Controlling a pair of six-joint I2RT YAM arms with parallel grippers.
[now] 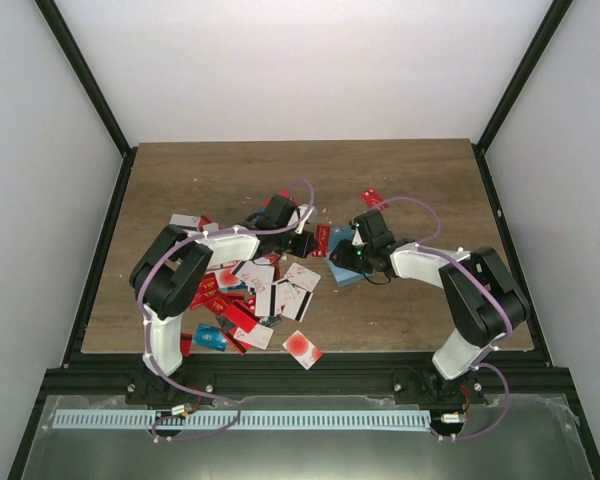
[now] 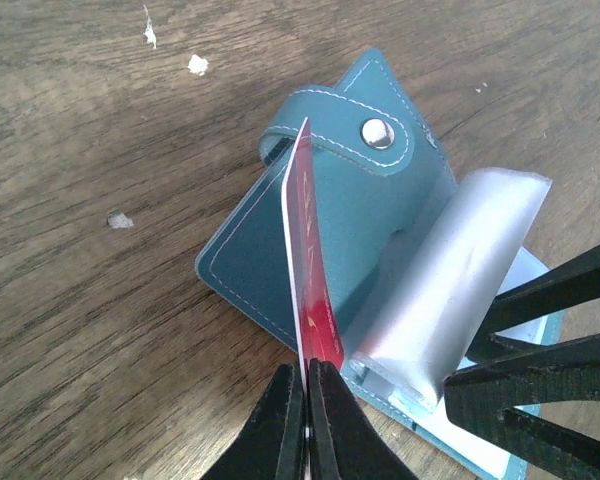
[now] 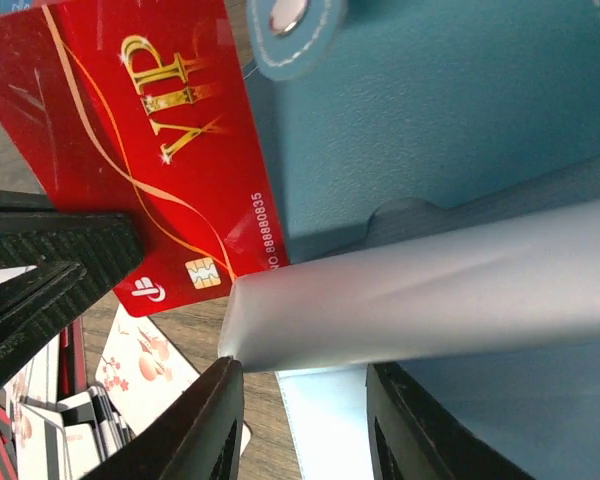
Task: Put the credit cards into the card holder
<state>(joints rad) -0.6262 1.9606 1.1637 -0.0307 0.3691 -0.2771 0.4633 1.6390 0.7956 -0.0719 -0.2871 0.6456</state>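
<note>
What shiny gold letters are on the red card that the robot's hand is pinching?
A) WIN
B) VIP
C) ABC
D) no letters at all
B: the red card pinched in the left hand shows big gold letters spelling VIP in the right wrist view.

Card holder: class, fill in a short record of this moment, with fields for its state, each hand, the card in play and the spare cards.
Card holder: teal, lying open on the wooden table
Left hand: shut on a red VIP card, held on edge over the holder
Right hand: fingers apart at the clear sleeve; grip unclear
Card in pocket: not yet
Spare cards: heaped by the left arm
</note>
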